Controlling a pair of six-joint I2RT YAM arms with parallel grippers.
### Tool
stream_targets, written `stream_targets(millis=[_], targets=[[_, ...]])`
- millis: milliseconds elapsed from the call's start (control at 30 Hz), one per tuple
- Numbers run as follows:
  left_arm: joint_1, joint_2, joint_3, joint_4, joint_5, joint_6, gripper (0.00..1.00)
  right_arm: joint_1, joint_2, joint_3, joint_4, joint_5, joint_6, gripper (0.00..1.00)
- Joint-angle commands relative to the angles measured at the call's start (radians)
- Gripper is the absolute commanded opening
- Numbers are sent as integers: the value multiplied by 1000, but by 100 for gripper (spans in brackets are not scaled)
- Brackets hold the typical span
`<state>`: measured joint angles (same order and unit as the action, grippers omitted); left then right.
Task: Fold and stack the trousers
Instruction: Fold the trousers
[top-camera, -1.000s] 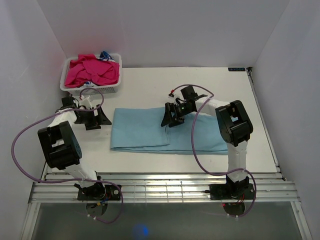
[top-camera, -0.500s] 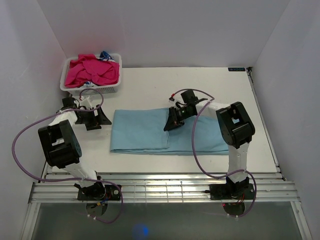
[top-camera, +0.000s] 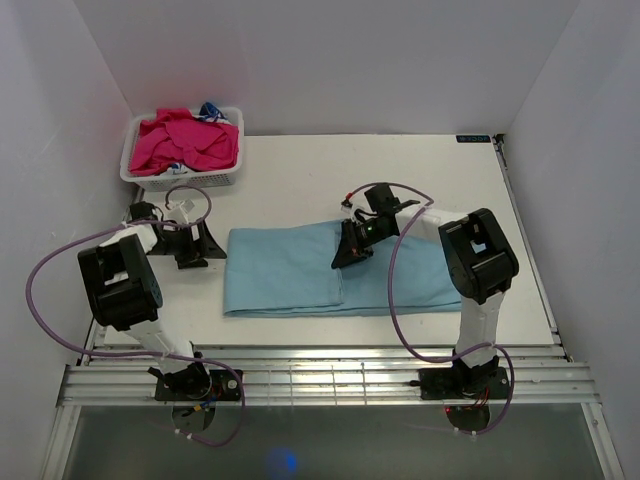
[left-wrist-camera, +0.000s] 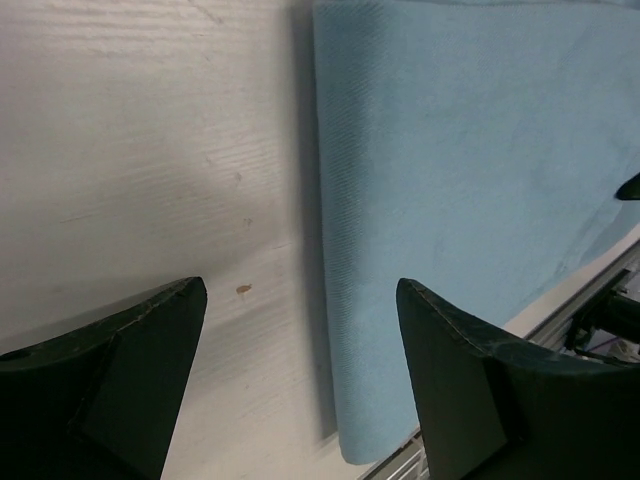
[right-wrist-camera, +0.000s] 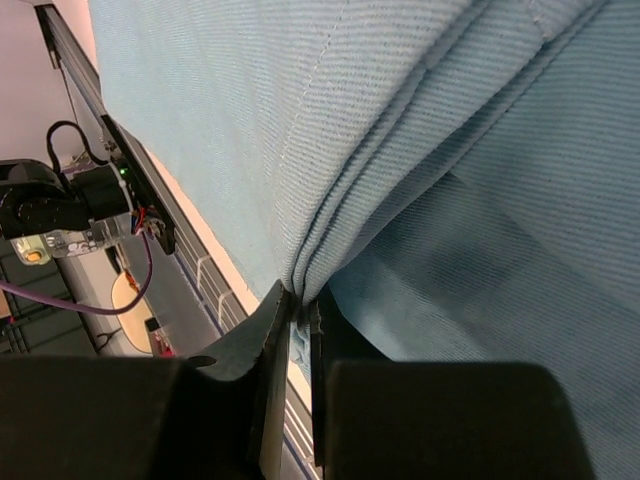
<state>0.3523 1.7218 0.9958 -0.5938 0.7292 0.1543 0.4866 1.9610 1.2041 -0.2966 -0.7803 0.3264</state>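
White basket (top-camera: 140, 176) heaped with pink garments (top-camera: 185, 145), right gripper (right-wrist-camera: 301, 300) pinching trousers (top-camera: 285, 275), left gripper (left-wrist-camera: 300, 290) spread apart

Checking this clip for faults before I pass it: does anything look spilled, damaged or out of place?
Nothing serious. The trousers lie flat on the table, bunched into a ridge only where the right gripper pinches them. One small brown speck marks the table near the open left gripper.
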Motion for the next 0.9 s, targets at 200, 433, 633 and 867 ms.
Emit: stream_targets(millis=[200,433,633,867], targets=[[2,27,-20,-116,99,131,86,0,-120,14,-98,-37,-26,8],[-3,55,-17,-135,110,151,84,-14,-12,21,-174,71,-134,8],[-13,65,-13,-130,144,143,83,-13,113,103,-170,88,-174,8],[-27,104,1,-147,191,160,80,-13,105,91,-177,130,-204,18]])
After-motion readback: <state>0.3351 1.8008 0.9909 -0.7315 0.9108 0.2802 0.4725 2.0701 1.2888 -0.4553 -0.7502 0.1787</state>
